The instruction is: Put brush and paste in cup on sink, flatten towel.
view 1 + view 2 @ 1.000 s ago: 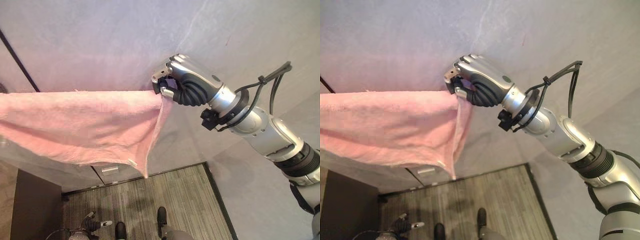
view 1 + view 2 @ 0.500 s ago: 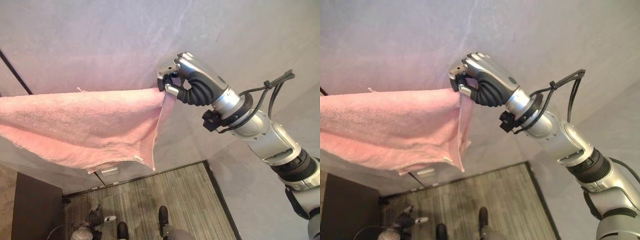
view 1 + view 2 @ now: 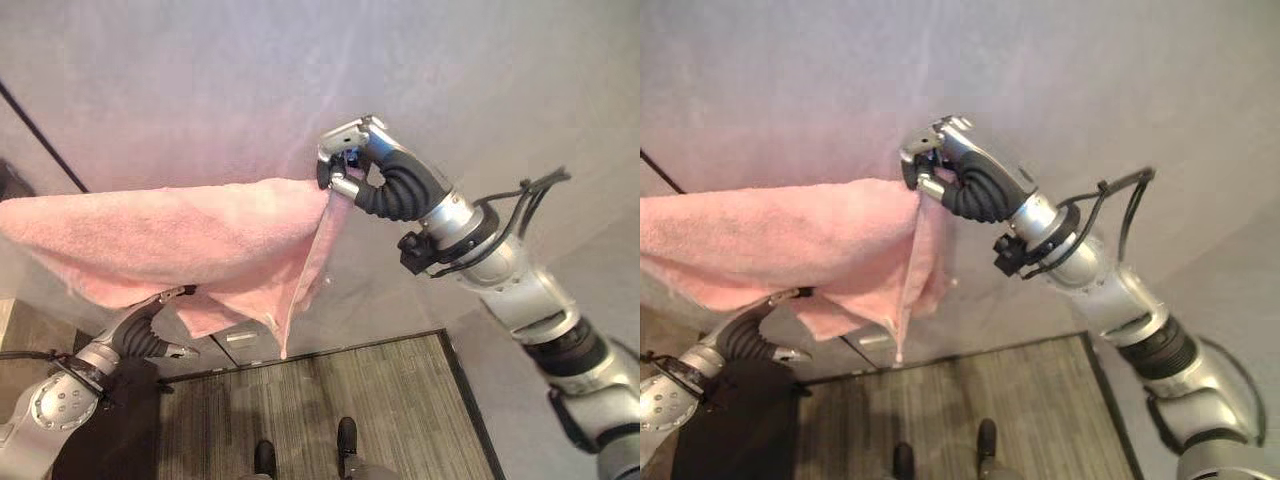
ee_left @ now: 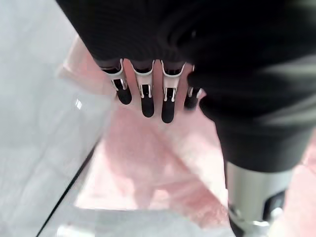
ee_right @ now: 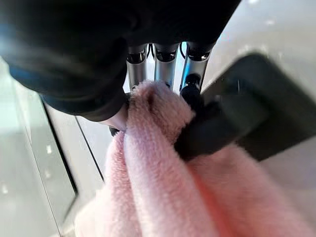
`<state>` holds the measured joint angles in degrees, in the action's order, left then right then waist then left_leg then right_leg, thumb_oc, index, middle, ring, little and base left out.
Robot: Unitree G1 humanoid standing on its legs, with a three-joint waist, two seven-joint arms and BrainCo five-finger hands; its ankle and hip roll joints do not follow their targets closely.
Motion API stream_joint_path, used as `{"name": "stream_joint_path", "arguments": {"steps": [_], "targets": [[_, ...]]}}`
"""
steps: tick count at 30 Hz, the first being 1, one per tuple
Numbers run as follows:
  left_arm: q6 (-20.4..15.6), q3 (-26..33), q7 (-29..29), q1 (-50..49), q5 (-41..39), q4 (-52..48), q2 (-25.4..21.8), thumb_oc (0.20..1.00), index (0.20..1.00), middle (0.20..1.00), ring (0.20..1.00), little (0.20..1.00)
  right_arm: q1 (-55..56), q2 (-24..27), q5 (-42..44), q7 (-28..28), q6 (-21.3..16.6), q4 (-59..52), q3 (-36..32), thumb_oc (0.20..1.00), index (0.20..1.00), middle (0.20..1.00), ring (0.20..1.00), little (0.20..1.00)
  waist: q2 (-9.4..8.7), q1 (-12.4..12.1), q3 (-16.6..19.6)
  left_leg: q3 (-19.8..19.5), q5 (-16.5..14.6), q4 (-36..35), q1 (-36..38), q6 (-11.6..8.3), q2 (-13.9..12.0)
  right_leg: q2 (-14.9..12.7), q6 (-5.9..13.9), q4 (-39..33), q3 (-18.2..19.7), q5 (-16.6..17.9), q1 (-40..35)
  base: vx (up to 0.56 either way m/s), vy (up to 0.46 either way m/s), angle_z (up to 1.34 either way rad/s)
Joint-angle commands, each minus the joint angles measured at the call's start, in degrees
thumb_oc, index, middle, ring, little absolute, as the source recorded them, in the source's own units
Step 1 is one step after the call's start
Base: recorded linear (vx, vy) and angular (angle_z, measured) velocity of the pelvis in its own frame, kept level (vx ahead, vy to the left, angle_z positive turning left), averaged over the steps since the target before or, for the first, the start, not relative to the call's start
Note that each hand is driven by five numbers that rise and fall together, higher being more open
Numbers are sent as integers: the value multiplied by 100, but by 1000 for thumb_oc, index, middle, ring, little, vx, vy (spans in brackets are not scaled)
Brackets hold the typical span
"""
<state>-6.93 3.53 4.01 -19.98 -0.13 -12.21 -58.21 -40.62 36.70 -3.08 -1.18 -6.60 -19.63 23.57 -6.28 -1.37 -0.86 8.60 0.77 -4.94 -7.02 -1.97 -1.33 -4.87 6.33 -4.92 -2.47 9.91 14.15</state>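
pink towel (image 3: 180, 235) draped across wall (image 3: 300, 80), open floor (image 3: 330, 400) below

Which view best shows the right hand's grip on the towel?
The right wrist view: the right hand has its fingers curled round a bunched corner of the pink towel. Both eye views show the closed fist at that corner from afar; the left wrist view shows towel beyond straight fingers.

I see a pale grey wall (image 3: 200, 80) ahead. A thin dark line (image 3: 40, 135) crosses it diagonally. Below lies striped grey flooring (image 3: 330, 400); dark furniture (image 3: 740, 440) stands at its near-left.
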Motion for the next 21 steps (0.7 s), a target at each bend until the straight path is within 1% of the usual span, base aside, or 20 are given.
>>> {"name": "stream_joint_path", "arguments": {"steps": [1, 2, 4, 5, 6, 7, 9, 10, 11, 12, 13, 15, 18, 19, 21], "targets": [[-263, 412, -58, 317, -199, -438, -416, 1000, 1000, 1000, 1000, 1000, -291, 178, -65, 38, -75, 129, -30, 200, 200, 200, 200, 200, -91, -73, -184, -188, 14, 20, -108, 158, 124, -488, 519, -5, -118, -77, -513, -3, -23, 6], [-315, 563, -17, 267, -295, -677, -608, 1000, 1000, 1000, 1000, 1000, -286, 163, -33, 23, -67, 145, -18, 200, 200, 200, 200, 200, -64, -115, -177, -196, 13, 19, -89, 159, 137, -496, 521, -5, -140, -84, -533, 0, 0, 0], [-364, 711, 59, 137, -651, -842, -728, 1000, 1000, 1000, 1000, 1000, -264, 77, 78, 26, -77, 196, 21, 200, 200, 200, 200, 200, -38, -117, -165, -202, 10, 21, -58, 163, 148, -509, 518, -3, -144, -88, -566, 0, 0, 0], [-384, 634, 84, 128, -988, -772, -645, 1000, 1000, 1000, 1000, 1000, -243, 4, 195, 23, -94, 198, 53, 200, 200, 200, 200, 200, -32, -109, -158, -202, 15, 24, -50, 162, 153, -517, 514, -2, -142, -91, -578, 0, 0, 0], [-376, 438, 99, 180, -1248, -518, -505, 1000, 1000, 1000, 1000, 1000, -196, -89, 355, 27, -125, 186, 77, 200, 200, 200, 200, 200, -7, -98, -155, -206, 19, 23, -41, 165, 155, -524, 509, -3, -146, -99, -594, 0, 0, 0], [-299, 308, 70, 161, -1180, -218, -368, 1000, 1000, 1000, 1000, 1000, -126, -208, 499, 53, -148, 180, 54, 200, 200, 200, 200, 200, 4, -89, -157, -205, 20, 28, -30, 169, 158, -527, 505, -1, -142, -102, -598, 0, 0, 0], [-319, 248, 61, 215, -1169, -175, -366, 1000, 1000, 1000, 1000, 1000, -114, -194, 503, 51, -146, 175, 48, 200, 200, 200, 200, 200, 13, -97, -155, -209, 19, 27, -28, 170, 159, -528, 505, -2, -147, -104, -602, 0, 0, 0], [-75, -106, -264, 336, -737, 814, 435, 953, 953, 953, 953, 953, 100, -530, 635, 241, -285, 14, -127, 200, 200, 200, 200, 200, 55, -111, -152, -228, 17, 36, -11, 187, 172, -547, 488, 8, -162, -142, -628, 0, 0, 0], [-22, -155, -347, 345, -652, 1001, 679, 416, 416, 416, 416, 416, 181, -653, 631, 330, -339, -25, -219, 200, 200, 200, 200, 200, 62, -120, -163, -233, 20, 39, -16, 195, 173, -548, 481, 12, -163, -151, -630, -1, 15, 5], [-33, -185, -357, 370, -640, 1024, 688, 322, 322, 322, 322, 322, 194, -642, 627, 331, -336, -36, -222, 200, 200, 200, 200, 200, 70, -124, -162, -236, 19, 38, -14, 195, 173, -548, 481, 12, -167, -153, -633, -6, 6, 9], [4, -193, -415, 301, -588, 1137, 958, 200, 200, 200, 200, 200, 325, -761, 620, 423, -396, -123, -355, 200, 200, 200, 200, 200, 85, -132, -166, -242, 18, 41, -16, 206, 180, -552, 478, 14, -174, -157, -638, -2, 12, 11], [20, -332, -329, 233, -667, 1242, 1281, 200, 200, 200, 200, 200, 531, -1050, 717, 551, -533, -308, -509, 200, 200, 200, 200, 200, 122, -132, -168, -252, 20, 39, -17, 228, 197, -557, 472, 17, -192, -154, -641, -6, 19, 7], [26, -466, -289, 250, -691, 1310, 1389, 200, 200, 200, 200, 200, 554, -1200, 679, 660, -641, -369, -512, 200, 200, 200, 200, 200, 138, -122, -156, -251, 14, 42, -16, 242, 209, -561, 470, 20, -186, -153, -635, -2, 8, 3], [51, -604, -253, 251, -778, 1383, 1500, 200, 200, 200, 200, 200, 614, -1354, 675, 788, -719, -330, -514, 200, 200, 200, 200, 200, 158, -115, -156, -251, 14, 40, -17, 248, 211, -565, 466, 18, -178, -160, -636, 0, 0, 0], [53, -709, -231, 289, -762, 1437, 1528, 200, 200, 200, 200, 200, 760, -1396, 639, 767, -663, -102, -357, 200, 200, 200, 200, 200, 170, -98, -150, -246, 17, 39, -10, 249, 210, -574, 468, 20, -176, -151, -635, -3, 11, -2]]}}
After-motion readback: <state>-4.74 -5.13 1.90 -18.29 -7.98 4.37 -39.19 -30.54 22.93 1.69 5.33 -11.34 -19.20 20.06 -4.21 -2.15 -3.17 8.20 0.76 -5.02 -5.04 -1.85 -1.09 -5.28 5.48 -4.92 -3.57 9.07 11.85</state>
